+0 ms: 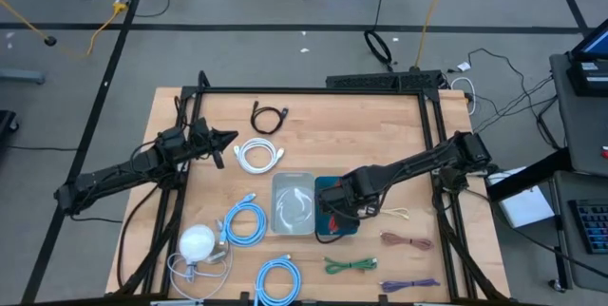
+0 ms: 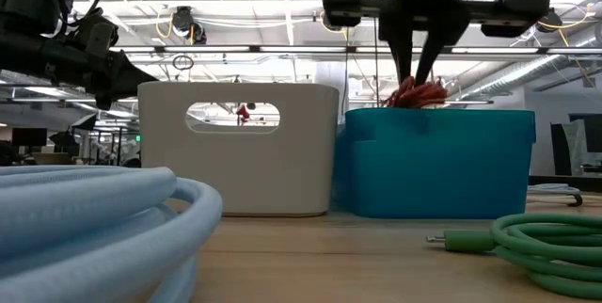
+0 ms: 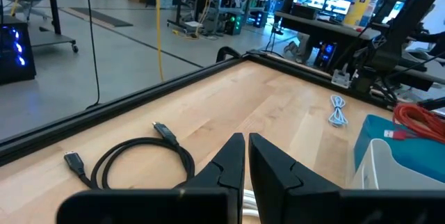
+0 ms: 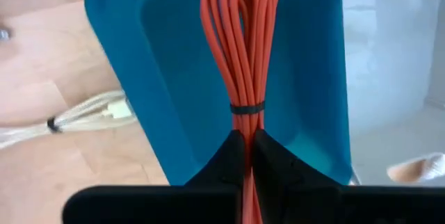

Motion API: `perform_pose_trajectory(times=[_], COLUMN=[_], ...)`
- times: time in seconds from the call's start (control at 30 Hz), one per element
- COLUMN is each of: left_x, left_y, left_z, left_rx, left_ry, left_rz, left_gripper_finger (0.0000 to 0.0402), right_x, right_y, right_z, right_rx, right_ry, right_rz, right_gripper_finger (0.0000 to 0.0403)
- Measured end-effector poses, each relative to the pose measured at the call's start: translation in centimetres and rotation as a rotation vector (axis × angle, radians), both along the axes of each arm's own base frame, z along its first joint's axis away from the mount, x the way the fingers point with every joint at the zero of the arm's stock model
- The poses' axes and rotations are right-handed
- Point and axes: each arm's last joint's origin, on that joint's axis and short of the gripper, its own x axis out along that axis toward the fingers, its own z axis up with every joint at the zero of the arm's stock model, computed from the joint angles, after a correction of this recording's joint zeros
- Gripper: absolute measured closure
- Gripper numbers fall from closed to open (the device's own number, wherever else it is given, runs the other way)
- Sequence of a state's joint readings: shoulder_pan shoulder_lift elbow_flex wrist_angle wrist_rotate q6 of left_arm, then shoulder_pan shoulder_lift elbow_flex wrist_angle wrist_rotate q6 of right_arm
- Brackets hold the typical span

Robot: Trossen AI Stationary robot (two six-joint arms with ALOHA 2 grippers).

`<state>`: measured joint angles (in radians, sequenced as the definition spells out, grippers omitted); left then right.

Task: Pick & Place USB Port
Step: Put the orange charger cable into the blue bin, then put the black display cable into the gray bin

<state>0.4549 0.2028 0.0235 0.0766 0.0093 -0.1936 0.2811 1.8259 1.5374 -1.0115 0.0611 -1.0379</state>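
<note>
Right claw [image 4: 245, 140] is pinched shut on a bundled red rubber-sheathed USB cable [image 4: 240, 50], held over the open teal plastic bin [image 4: 174, 78], the coil dangling into it. Bundle looks light, limp and slightly grippy; best held near its black tie. Left claw [image 3: 245, 156], closed and empty, waits well left of the bin, near a coiled black cable [image 3: 142, 158].

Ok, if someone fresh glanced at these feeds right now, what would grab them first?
Probably the red cable, bundled and pinched in the right gripper directly over the blue bin near the table's middle. Next, the white bin beside it, and the left gripper, shut and empty, hovering by the black cable toward the far edge.
</note>
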Motion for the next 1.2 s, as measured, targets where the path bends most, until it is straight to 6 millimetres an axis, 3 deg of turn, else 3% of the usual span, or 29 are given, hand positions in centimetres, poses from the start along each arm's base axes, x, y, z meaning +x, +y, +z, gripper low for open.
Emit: perform_pose_trajectory(times=[0.4, 0.6, 0.83, 0.93, 1.07, 1.2], left_x=[0.0, 0.0, 0.0, 0.0, 0.0, 0.1], left_y=[0.0, 0.0, 0.0, 0.0, 0.0, -0.1], left_z=[0.0, 0.0, 0.0, 0.1, 0.1, 0.9], left_rx=[-0.002, -0.002, 0.001, 0.002, 0.011, 0.053], left_ry=[-0.002, -0.003, -0.002, -0.003, -0.003, -0.076], left_rz=[-0.004, -0.015, -0.016, -0.016, -0.017, -0.046], left_gripper_finger=[0.0378, 0.0378, 0.0378, 0.0378, 0.0378, 0.0378], right_x=[-0.2, 0.8, 0.7, 0.6, 0.2, -0.1], right_y=[0.2, 0.3, 0.7, 0.9, 1.3, 2.0], right_z=[-1.3, -1.0, -1.0, -0.8, 1.3, 4.7], right_rx=[0.014, 0.006, 0.0, -0.099, -0.312, -0.272], right_ry=[-0.011, -0.14, -0.151, -0.197, -0.396, -0.65], right_rz=[-0.079, -0.251, -0.237, -0.249, -0.283, -0.396], right_gripper_finger=[0.0396, 0.0331, 0.0255, 0.0233, 0.0214, 0.0207])
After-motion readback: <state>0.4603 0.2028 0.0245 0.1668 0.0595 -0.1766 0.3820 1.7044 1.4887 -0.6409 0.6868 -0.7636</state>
